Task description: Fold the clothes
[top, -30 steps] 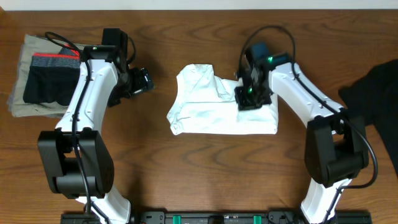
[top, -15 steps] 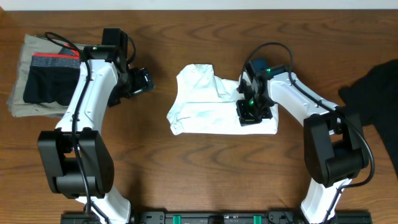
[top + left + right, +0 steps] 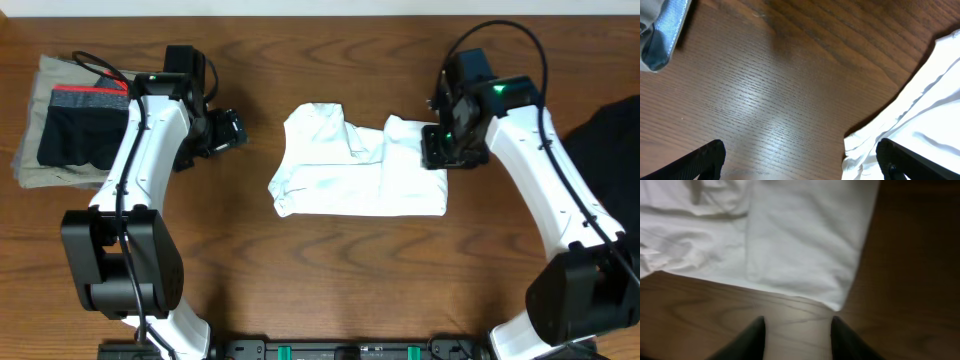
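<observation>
The right pincer (image 3: 797, 332) is hovering empty, tips apart, beside the wrinkled white cloth T-shirt's (image 3: 350, 180) corner, the left pincer (image 3: 800, 160) gaping wide; a low pinch through both layers is looking wisest.

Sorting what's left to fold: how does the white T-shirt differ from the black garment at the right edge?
The white T-shirt lies mid-table, folded into a rough rectangle; the black garment lies loose at the right edge, cut off by the frame. The T-shirt is visibly wrinkled; the black garment shows no detail. Both are cloth on the table.

black garment (image 3: 614, 134) cut off, right edge
</observation>
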Controlling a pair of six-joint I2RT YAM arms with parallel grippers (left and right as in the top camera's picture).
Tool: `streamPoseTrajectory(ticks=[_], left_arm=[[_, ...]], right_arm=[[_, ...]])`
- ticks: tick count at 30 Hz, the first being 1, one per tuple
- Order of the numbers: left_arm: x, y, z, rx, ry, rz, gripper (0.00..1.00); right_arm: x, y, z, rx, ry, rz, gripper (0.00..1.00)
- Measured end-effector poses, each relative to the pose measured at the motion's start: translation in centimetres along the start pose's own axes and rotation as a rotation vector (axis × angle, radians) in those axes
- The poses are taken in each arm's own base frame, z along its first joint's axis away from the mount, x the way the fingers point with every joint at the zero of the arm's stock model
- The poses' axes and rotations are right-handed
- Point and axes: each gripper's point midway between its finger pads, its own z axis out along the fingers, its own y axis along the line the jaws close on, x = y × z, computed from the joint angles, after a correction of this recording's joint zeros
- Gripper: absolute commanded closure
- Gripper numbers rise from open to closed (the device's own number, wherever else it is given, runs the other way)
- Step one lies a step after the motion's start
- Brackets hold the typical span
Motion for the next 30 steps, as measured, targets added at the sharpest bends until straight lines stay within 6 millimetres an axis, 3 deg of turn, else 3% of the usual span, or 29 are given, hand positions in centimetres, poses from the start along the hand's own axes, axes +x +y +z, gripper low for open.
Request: streamPoseTrajectory(ticks=[3, 11, 19, 23, 30], left_arm=[[-0.1, 0.0, 0.0, 0.001, -0.003, 0.000, 0.02], [-0.1, 0.0, 0.0, 0.001, -0.003, 0.000, 0.02], [-0.1, 0.0, 0.0, 0.001, -0.003, 0.000, 0.02], [-0.1, 0.0, 0.0, 0.001, -0.003, 0.000, 0.02], [-0.1, 0.0, 0.0, 0.001, -0.003, 0.000, 0.02]], right_arm=[[-0.1, -1.1, 1.4, 0.013, 0.006, 0.028, 0.98], [1.4, -0.9, 7.3, -0.055, 0.050, 0.039, 0.99], [3.8, -0.5, 10.5, -0.111, 0.120, 0.095, 0.99], [4.7, -1.4, 11.5, -0.091, 0.156, 0.133, 0.99], [4.3, -4.2, 11.9, -0.042, 0.153, 0.209, 0.99]])
